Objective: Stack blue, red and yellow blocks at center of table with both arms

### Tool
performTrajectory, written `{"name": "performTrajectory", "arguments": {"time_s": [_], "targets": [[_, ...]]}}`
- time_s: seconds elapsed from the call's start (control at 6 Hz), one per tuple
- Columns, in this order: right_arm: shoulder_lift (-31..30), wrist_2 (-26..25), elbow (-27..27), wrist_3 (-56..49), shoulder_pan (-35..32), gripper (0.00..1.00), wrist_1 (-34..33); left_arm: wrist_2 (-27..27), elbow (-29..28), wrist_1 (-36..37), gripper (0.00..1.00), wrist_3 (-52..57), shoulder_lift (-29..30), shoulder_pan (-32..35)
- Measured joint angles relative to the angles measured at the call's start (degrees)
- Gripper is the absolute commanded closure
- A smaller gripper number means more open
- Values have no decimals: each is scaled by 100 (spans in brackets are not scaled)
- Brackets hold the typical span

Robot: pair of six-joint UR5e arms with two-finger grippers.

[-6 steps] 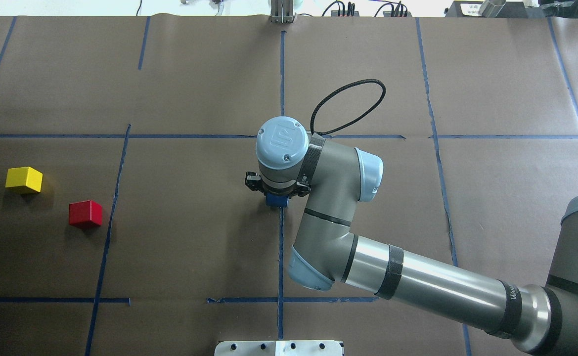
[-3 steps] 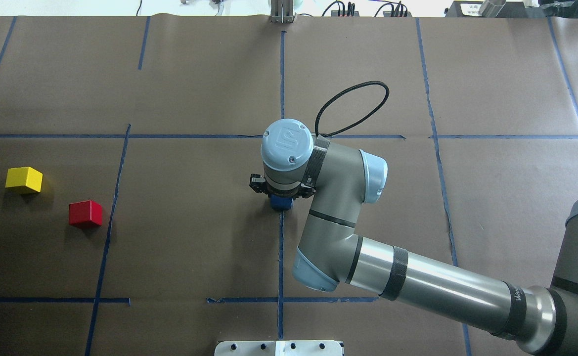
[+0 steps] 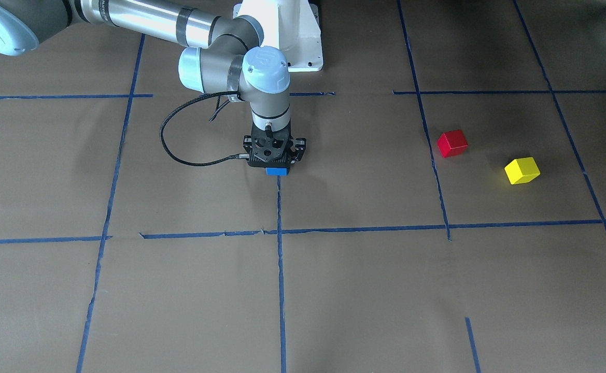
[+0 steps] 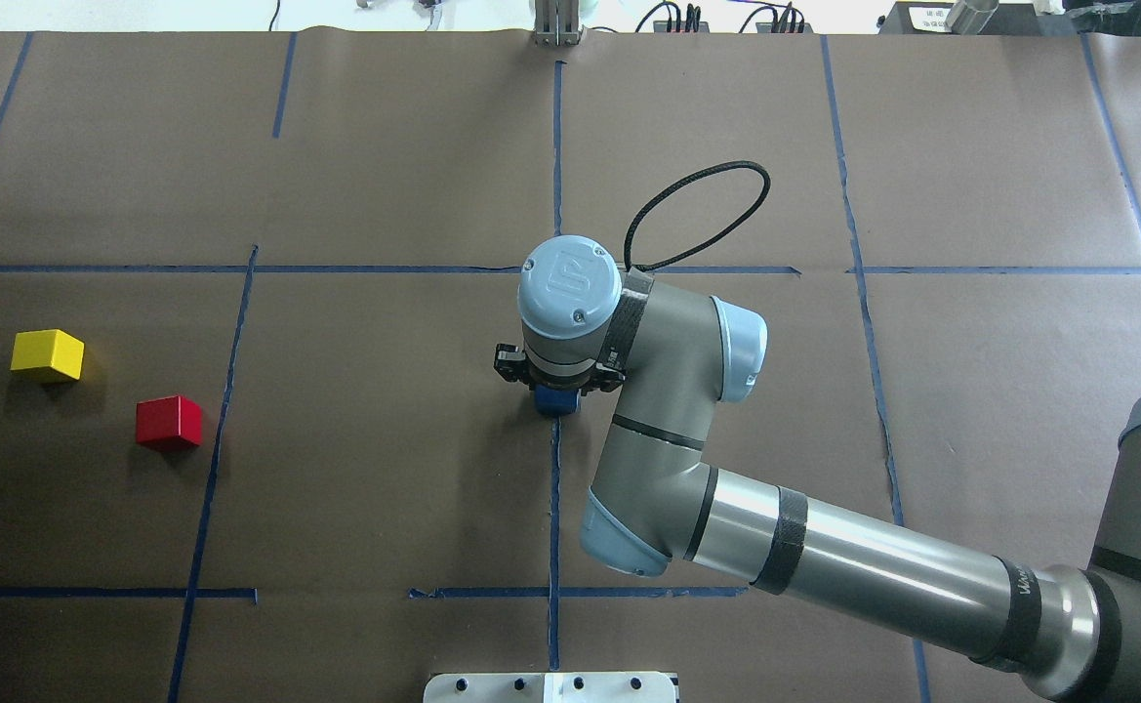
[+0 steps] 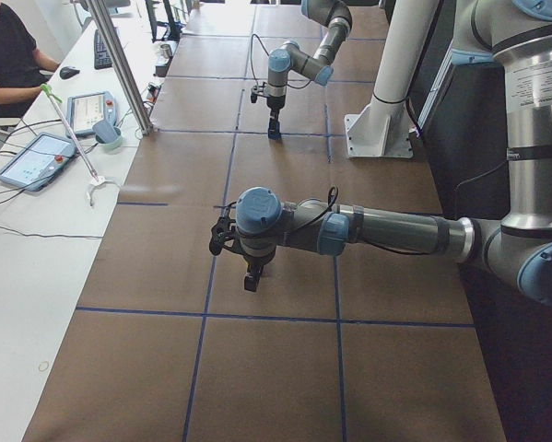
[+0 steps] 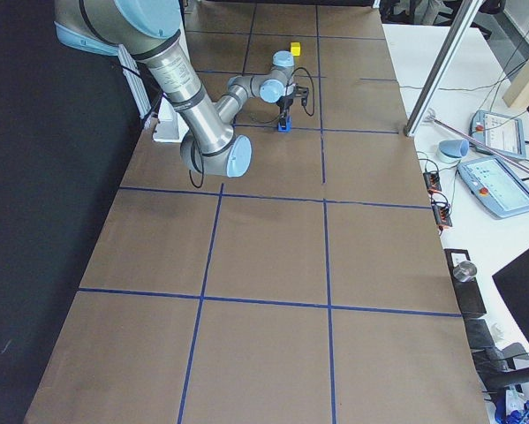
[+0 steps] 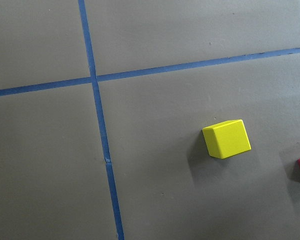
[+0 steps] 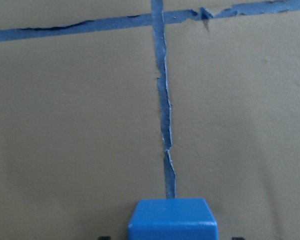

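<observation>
In the front-facing view, your right gripper (image 3: 276, 166) points straight down at the middle of the worktop (image 3: 365, 290). The blue block (image 3: 277, 171) is directly under it, partway along a tape line (image 3: 280, 207), and I judge that a sensible spot for the base of the stack. The red block (image 3: 452, 143) and the yellow block (image 3: 522, 170) lie near each other without touching. They are well apart from the centre on the robot's left side, which is probably why you need both arms.

From overhead, the wrist hides most of the blue block and only a sliver shows below the gripper. The vertical pose should keep the block square to the worktop.

In the left-end view, your left gripper (image 5: 251, 279) hangs pointing down over the worktop. I cannot tell whether it is spread or closed.

In the right-end view, the blue block looks to be seated on the worktop under the near arm.

The left wrist camera looks down on the yellow block, with a corner of the red one at the frame's edge. That arm seems placed for those picks.

The right wrist camera shows the blue block centred on the tape line with a dark jaw tip on each side of it. The jaws have let go.
</observation>
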State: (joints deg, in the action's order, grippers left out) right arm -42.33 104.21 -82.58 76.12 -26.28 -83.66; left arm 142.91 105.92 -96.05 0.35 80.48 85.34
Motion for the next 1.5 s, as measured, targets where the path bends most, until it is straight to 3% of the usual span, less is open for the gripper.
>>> {"name": "performTrajectory", "arguments": {"time_s": [0.33, 0.67, 0.83, 1.17, 1.5], "targets": [[-175, -16, -602, -160, -139, 0, -7, -138, 1, -1275, 0, -1467, 53, -1192], [-960, 123, -1744, -212, -489, 0, -16, -861, 8, -1891, 0, -3374, 284, -2377], [-1342, 384, -2169, -258, -741, 0, -18, -1375, 10, -2102, 0, -4620, 428, -2962], [-1810, 739, -2600, -287, -1062, 0, -8, -1755, -5, -2211, 0, -6740, 781, -3742], [-1969, 699, -2706, -290, -1099, 0, -9, -2195, -110, -2194, 0, -7485, 939, -4247]]}}
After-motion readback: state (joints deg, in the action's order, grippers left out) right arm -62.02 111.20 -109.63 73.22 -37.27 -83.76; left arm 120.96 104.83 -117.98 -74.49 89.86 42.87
